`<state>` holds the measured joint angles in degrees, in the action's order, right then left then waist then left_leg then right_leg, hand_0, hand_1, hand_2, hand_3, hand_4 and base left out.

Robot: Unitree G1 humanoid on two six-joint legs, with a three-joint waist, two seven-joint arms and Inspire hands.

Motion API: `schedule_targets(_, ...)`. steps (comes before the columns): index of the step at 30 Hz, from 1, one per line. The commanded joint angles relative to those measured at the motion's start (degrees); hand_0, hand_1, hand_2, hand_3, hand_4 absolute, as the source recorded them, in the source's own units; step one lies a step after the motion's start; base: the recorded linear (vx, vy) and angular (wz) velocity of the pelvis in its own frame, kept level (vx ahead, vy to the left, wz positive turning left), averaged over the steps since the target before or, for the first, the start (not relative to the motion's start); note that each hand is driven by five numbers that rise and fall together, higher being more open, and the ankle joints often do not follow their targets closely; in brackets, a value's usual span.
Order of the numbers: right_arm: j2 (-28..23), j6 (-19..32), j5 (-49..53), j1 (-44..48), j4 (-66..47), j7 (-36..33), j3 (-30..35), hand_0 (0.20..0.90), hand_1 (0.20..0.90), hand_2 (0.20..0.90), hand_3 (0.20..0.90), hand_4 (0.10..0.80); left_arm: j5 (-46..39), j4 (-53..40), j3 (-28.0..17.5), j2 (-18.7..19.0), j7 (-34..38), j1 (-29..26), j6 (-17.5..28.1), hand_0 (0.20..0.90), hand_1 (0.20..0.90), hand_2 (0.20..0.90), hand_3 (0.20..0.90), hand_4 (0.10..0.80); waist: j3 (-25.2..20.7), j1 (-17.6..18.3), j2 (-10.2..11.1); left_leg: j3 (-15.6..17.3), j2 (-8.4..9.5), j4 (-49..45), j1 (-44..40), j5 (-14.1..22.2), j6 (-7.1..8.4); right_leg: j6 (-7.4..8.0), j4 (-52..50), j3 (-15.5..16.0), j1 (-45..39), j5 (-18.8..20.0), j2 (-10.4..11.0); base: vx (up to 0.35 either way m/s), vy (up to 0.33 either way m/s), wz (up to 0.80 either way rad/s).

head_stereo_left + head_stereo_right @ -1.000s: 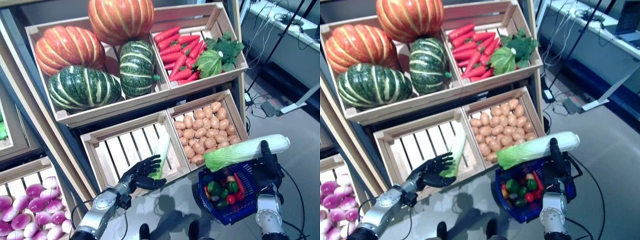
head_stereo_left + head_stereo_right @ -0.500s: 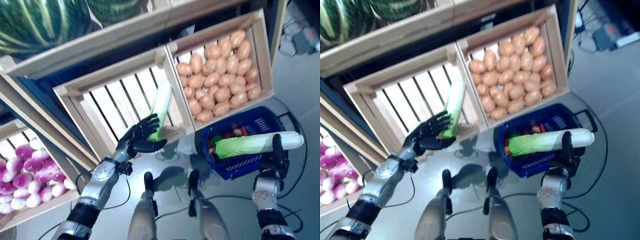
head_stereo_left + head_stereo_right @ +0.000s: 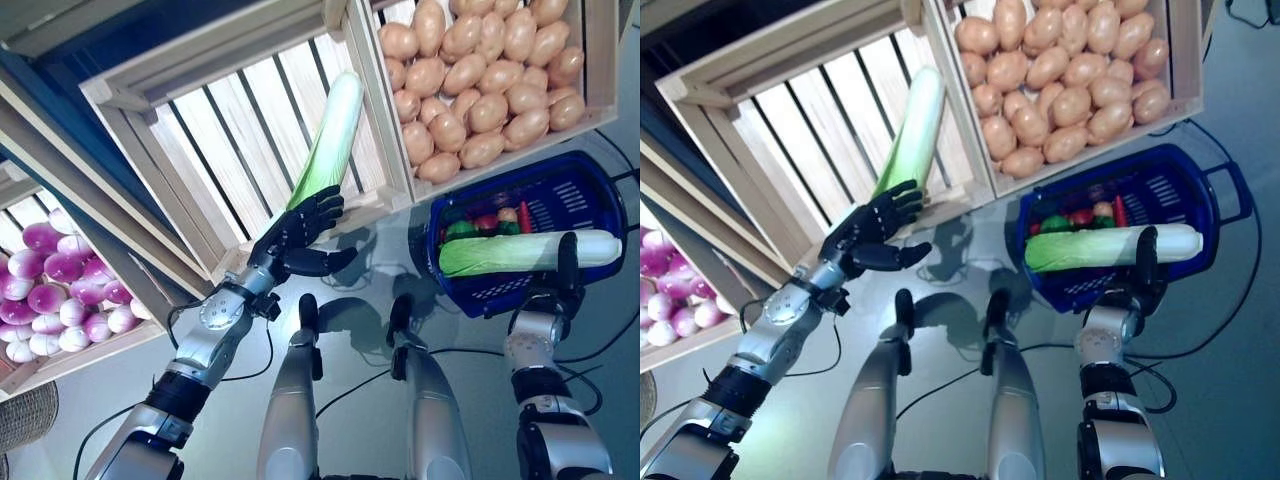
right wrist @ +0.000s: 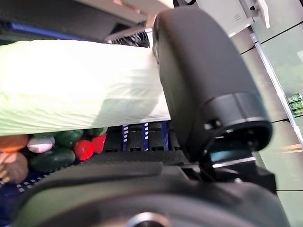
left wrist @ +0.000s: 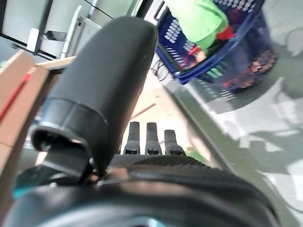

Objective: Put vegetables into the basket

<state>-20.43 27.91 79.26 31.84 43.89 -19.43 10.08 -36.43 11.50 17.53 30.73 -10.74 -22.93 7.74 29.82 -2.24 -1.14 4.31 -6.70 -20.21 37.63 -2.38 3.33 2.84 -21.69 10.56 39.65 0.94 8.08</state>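
Blue basket [image 3: 590, 200] on floor below potato crate [image 3: 480, 80]; R hand [image 3: 565, 285] grips cabbage [image 3: 530, 252] over it. L hand [image 3: 300, 235] open-fingered by 2nd cabbage [image 3: 328, 140] in slatted crate [image 3: 210, 130].

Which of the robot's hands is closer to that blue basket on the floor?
Right. The right hand holds a leek directly over the blue basket; the left hand is off at the slatted crate, by another leek.
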Motion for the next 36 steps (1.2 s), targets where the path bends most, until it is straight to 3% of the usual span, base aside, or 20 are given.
schedule_targets(1, -9.9, 9.9, -1.6, 1.7, -2.6, -2.8, 1.9, 0.300, 0.300, 0.300, 0.300, 0.400, -3.5, -9.0, -2.9, 2.1, -2.3, -4.5, 6.0, 0.900, 0.900, 0.900, 0.900, 0.800, 0.0, -0.1, -1.8, -1.9, 1.75, -7.4, 5.0, 4.6, 1.32, -0.06, -6.7, 2.2, -1.4, -5.3, 0.7, -0.067, -0.105, 0.06)
schedule_targets(8, -13.9, 12.2, -6.3, 5.5, 0.2, -11.3, 3.5, 0.300, 0.300, 0.300, 0.300, 0.400, -4.7, -10.6, -1.6, 3.7, -3.3, -6.1, 4.1, 0.900, 0.900, 0.900, 0.900, 0.800, 0.0, -0.7, -2.5, -2.4, 1.76, -13.2, 12.1, 6.5, 0.35, 0.23, -13.9, 1.9, 7.0, -6.5, 2.8, -0.013, -0.075, 0.07)
schedule_targets(13, -16.0, 11.6, -10.0, 5.6, -2.4, -17.3, 4.0, 0.300, 0.300, 0.300, 0.300, 0.400, -5.1, -12.6, -0.9, 4.2, -3.6, -5.4, 4.0, 0.900, 0.900, 0.900, 0.900, 0.800, 0.0, -0.6, -2.9, -2.8, 2.29, -16.7, 17.0, 7.7, -0.75, 0.26, -19.3, 0.7, 13.2, -7.3, 3.5, 0.015, -0.033, 0.02)
schedule_targets(20, -17.5, 8.9, -14.1, 6.1, -4.4, -20.8, 3.5, 0.300, 0.300, 0.300, 0.300, 0.400, -5.6, -14.5, -0.9, 4.9, -2.6, -5.2, 3.9, 0.900, 0.900, 0.900, 0.900, 0.800, 0.0, -0.7, -3.6, -3.2, 2.87, -22.2, 22.5, 9.6, -2.14, 0.11, -25.8, -0.1, 19.2, -8.5, 4.1, 0.020, 0.015, 0.04)
schedule_targets(30, -18.5, 3.6, -17.5, 9.0, -3.0, -22.1, 1.7, 0.300, 0.300, 0.300, 0.300, 0.400, -6.8, -15.1, -1.8, 5.7, -3.6, -4.8, 5.1, 0.900, 0.900, 0.900, 0.900, 0.800, 0.0, -1.6, -4.1, -4.3, 3.68, -24.8, 26.0, 10.3, -1.68, 1.00, -29.4, -1.2, 22.7, -9.0, 4.5, 0.027, 0.013, 0.00)
schedule_targets(31, -18.6, 3.2, -17.4, 9.5, -2.8, -22.7, 1.5, 0.589, 0.589, 0.589, 0.589, 0.593, -6.9, -15.1, -2.1, 5.8, -4.0, -5.1, 5.3, 0.900, 0.900, 0.900, 0.900, 0.800, 0.0, -1.8, -4.1, -4.1, 3.51, -24.7, 27.3, 9.1, -1.95, 0.46, -29.3, -0.7, 24.0, -7.9, 4.8, -0.012, 0.031, -0.02)
schedule_targets(32, -18.5, 2.6, -17.6, 9.7, -2.4, -23.3, 1.2, 0.900, 0.900, 0.900, 0.900, 0.800, -6.9, -15.1, -2.0, 5.6, -3.9, -5.1, 5.4, 0.900, 0.900, 0.900, 0.900, 0.800, 0.0, -1.8, -4.0, -4.3, 3.55, -25.2, 26.8, 10.1, -1.69, 0.85, -29.9, -0.9, 23.5, -8.7, 4.9, -0.006, 0.036, -0.04)
schedule_targets(34, -18.4, 1.8, -18.6, 10.5, -1.1, -23.0, 1.0, 0.900, 0.900, 0.900, 0.900, 0.800, -6.7, -14.9, -2.1, 5.3, -3.9, -5.5, 6.4, 0.900, 0.900, 0.900, 0.900, 0.800, 0.0, -1.9, -4.1, -4.0, 3.41, -25.3, 27.9, 9.3, -1.82, 0.52, -29.9, -0.4, 24.6, -7.9, 5.0, 0.000, 0.059, -0.04)
schedule_targets(36, -18.3, 2.0, -19.3, 10.7, 0.0, -24.7, 0.6, 0.900, 0.900, 0.900, 0.900, 0.800, -7.0, -14.9, -1.8, 5.0, -3.6, -5.5, 7.4, 0.900, 0.900, 0.900, 0.900, 0.800, 0.0, -2.0, -4.1, -4.2, 3.40, -25.8, 26.8, 10.8, -1.43, 1.07, -30.1, -0.8, 23.5, -9.0, 5.1, 0.012, 0.064, -0.02)
